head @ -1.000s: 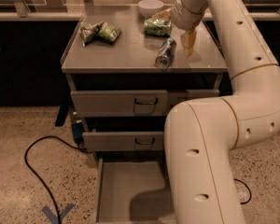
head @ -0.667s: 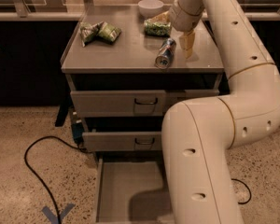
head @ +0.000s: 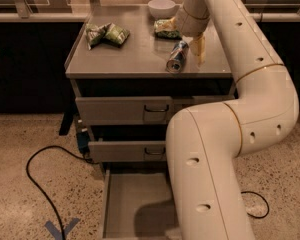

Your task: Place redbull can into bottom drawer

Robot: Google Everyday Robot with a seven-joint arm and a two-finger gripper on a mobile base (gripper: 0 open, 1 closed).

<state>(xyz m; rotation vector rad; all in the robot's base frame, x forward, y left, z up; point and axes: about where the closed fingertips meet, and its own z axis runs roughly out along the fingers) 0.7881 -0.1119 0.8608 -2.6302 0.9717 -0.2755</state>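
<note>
Redbull can (head: 176,58) lies on its side nr worktop (head: 135,54) front edge, right side. Gripper (head: 192,54) just beside it; open/closed: open. Bottom drawer (head: 127,199) pulled out.

- My arm (head: 210,174) takes up the right side of the view. Its thick white lower link rises from the bottom edge, close to the camera.
- That link climbs to a rounded elbow (head: 270,109) at the far right, marked by a thin gold ring, and there I am folded back up and to the left.
- My upper link (head: 237,31) runs from the elbow toward the top centre, with a row of small dark holes along its side.
- My wrist (head: 192,16) narrows at the end of that link and tips downward.
- My gripper (head: 195,51) hangs just below the wrist and points down, in the upper middle of the view. It is the farthest part of me from the camera.
</note>
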